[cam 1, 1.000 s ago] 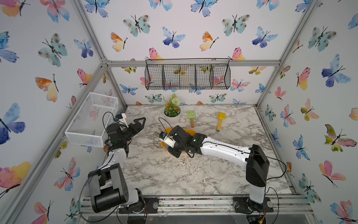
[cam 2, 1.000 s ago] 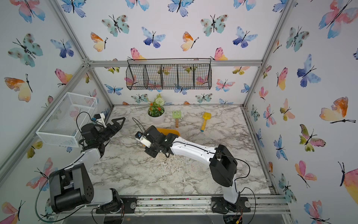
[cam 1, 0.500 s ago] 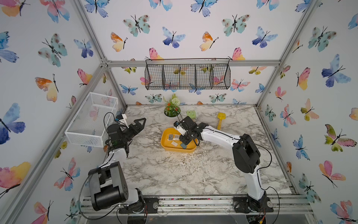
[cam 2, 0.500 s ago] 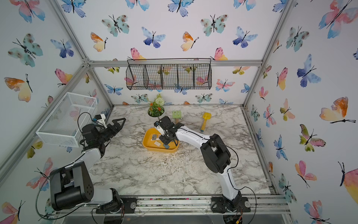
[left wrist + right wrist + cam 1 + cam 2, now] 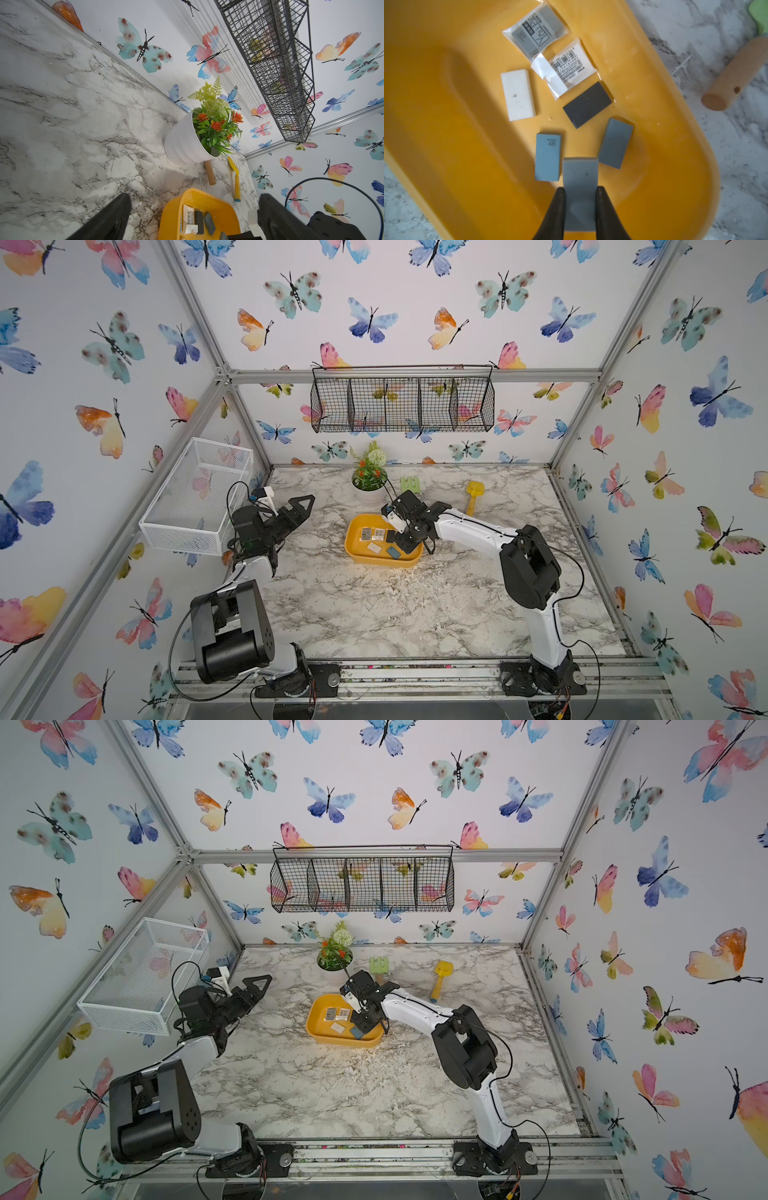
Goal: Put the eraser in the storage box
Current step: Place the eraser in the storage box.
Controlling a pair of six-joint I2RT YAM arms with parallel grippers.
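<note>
Right gripper [image 5: 580, 189]: clenched on a blue-grey eraser [image 5: 580, 176]. Both black fingers [image 5: 558, 207] press on its long edges.
Eraser position: it is over the inside of the storage box [image 5: 446, 83], with its free end towards the loose pieces. We can't tell whether it touches the box floor.
Storage box: this is the yellow tub on the marble table [image 5: 374, 614], about mid-table, seen in both top views [image 5: 328, 1038].
Lying in box: we count a white eraser [image 5: 519, 94], a dark eraser [image 5: 587, 104], a 4B-marked eraser [image 5: 548, 156] and a plain blue-grey eraser [image 5: 615, 143]. There are also two wrapped erasers [image 5: 535, 35] (clear sleeves, one with its barcode side up).
Nearest pieces: the held eraser sits between the 4B-marked one and the plain blue-grey one, just beside both.
Right arm: in a top view it reaches in from the front right. The right gripper [image 5: 401, 545] points down over the right part of the box [image 5: 361, 556].
Left gripper [image 5: 297, 516]: released, with the jaws spread wide and nothing between them. It is off the table on the left side, near the white mesh basket [image 5: 195, 497] and well apart from the box.
Left wrist view: the left gripper [image 5: 193, 195] faces the box [image 5: 172, 212] and the potted plant [image 5: 182, 143].
Behind box: we see the potted plant [image 5: 369, 485], a green toy [image 5: 410, 483] and a yellow shovel [image 5: 473, 495].
Back wall: a black wire basket [image 5: 401, 404] hangs there.
Beside box: a wooden handle [image 5: 733, 76] lies on the marble, apart from the rim.
</note>
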